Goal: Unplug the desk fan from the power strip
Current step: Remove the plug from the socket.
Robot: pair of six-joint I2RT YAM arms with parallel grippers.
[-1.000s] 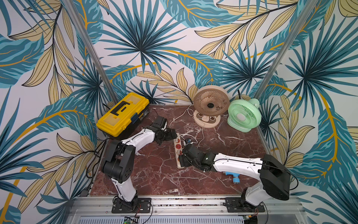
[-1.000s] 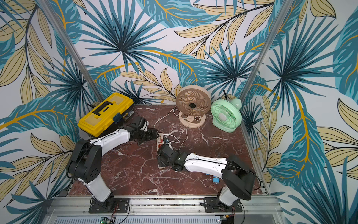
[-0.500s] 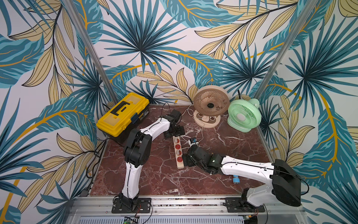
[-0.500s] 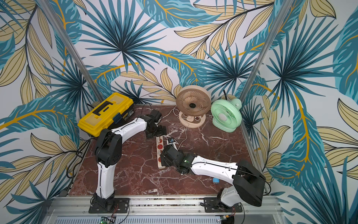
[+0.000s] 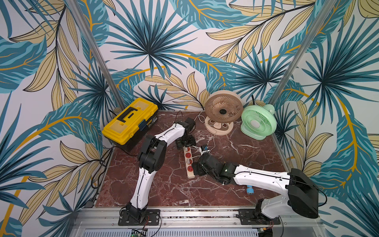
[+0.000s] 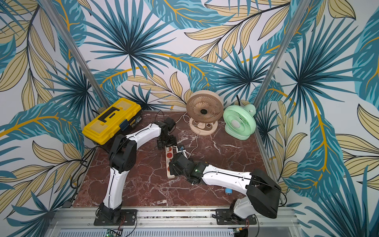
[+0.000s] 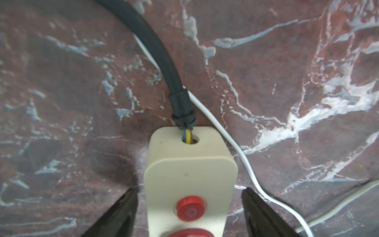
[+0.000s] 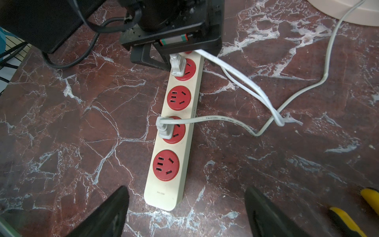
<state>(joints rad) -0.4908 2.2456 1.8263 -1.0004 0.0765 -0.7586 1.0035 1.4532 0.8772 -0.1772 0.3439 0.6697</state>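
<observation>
1. Right gripper (image 8: 185, 189) is seen spread wide, its fingers (image 8: 114, 207) flanking the near end of the power strip (image 8: 164, 197); no contact is seen.
2. The cream strip is laid near-to-far at the middle of the red marble table (image 8: 82, 123). Of its 4 red sockets (image 8: 179, 98), the 2nd from the near end and the farthest are filled by white plugs (image 8: 166, 129).
3. Left gripper (image 7: 188, 191) is held parted astride the strip's far end, a thin gap left on each side, by the red button (image 7: 190, 208) and black cord (image 7: 160, 51).
4. A beige fan (image 5: 223, 110) and a green fan (image 5: 258, 121) are stood far right; a yellow toolbox (image 5: 131, 121) is set far left.
</observation>
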